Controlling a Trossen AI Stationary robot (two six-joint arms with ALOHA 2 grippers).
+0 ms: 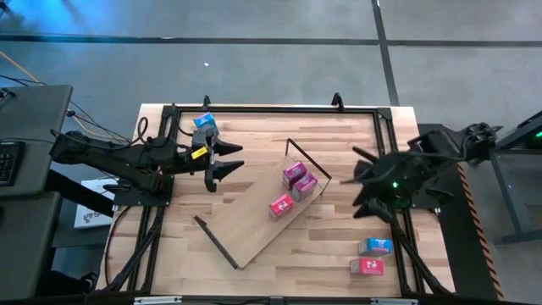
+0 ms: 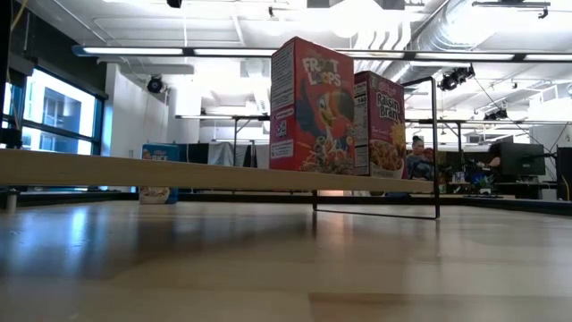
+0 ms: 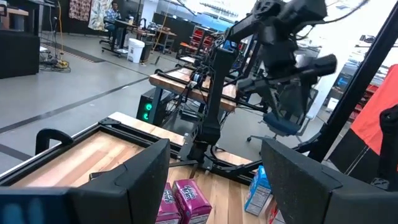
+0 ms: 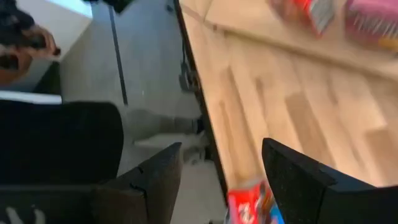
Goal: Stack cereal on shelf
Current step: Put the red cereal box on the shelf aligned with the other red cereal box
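The shelf (image 1: 254, 222), a long light-wood board with black wire frames at both ends, lies slantwise on the table's middle. Three cereal boxes stand on its far right part: two pink (image 1: 294, 172) (image 1: 305, 185) and one red (image 1: 281, 205). In the low view, two of them (image 2: 299, 103) (image 2: 380, 125) stand upright on the board. A blue box (image 1: 205, 123) sits at the far left. Another blue box (image 1: 374, 246) and a red one (image 1: 366, 266) lie at the near right. My left gripper (image 1: 230, 159) hangs open left of the shelf. My right gripper (image 1: 360, 182) hangs open right of it, holding nothing.
A black metal frame (image 1: 271, 108) runs round the tabletop's edges. Bare wood lies between the shelf and the near right boxes. In the right wrist view the table's edge (image 4: 205, 124) and the floor beyond it show, with the red box (image 4: 249, 202) just below the fingers.
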